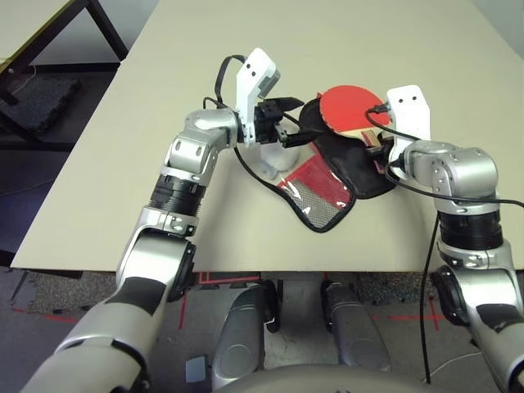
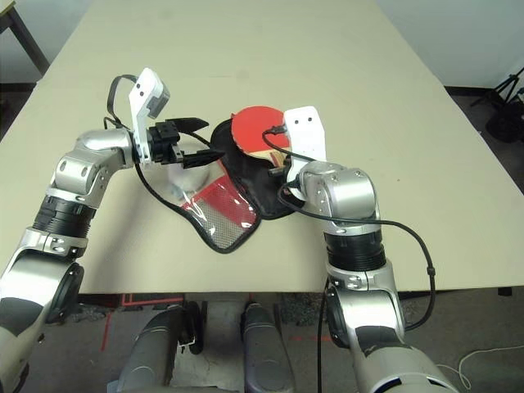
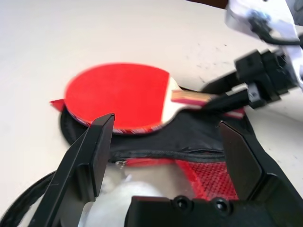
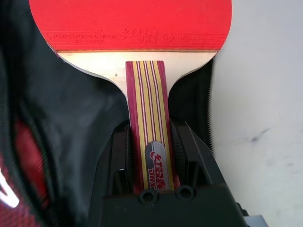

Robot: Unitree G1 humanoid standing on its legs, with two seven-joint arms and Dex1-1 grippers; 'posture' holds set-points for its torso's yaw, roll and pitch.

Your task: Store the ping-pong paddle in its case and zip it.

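The ping-pong paddle [image 1: 350, 106] has a round red face and a striped wooden handle [image 4: 149, 118]. My right gripper [image 4: 150, 130] is shut on that handle, one finger on each side. The paddle's blade hovers over the far round end of the case [image 1: 354, 170], which lies unzipped on the table with its black lining up. The case's red mesh flap [image 1: 318, 193] is folded toward the table's near edge. My left gripper [image 1: 307, 119] stands open just left of the case's opening, nothing between its fingers [image 3: 90, 151], pointing at the paddle [image 3: 118, 97].
A white ball [image 3: 123, 198] lies inside the clear pocket of the case's flap, under my left gripper. The beige table [image 1: 393, 41] stretches bare behind the paddle. A dark table frame [image 1: 49, 37] stands off the table's left, over the floor.
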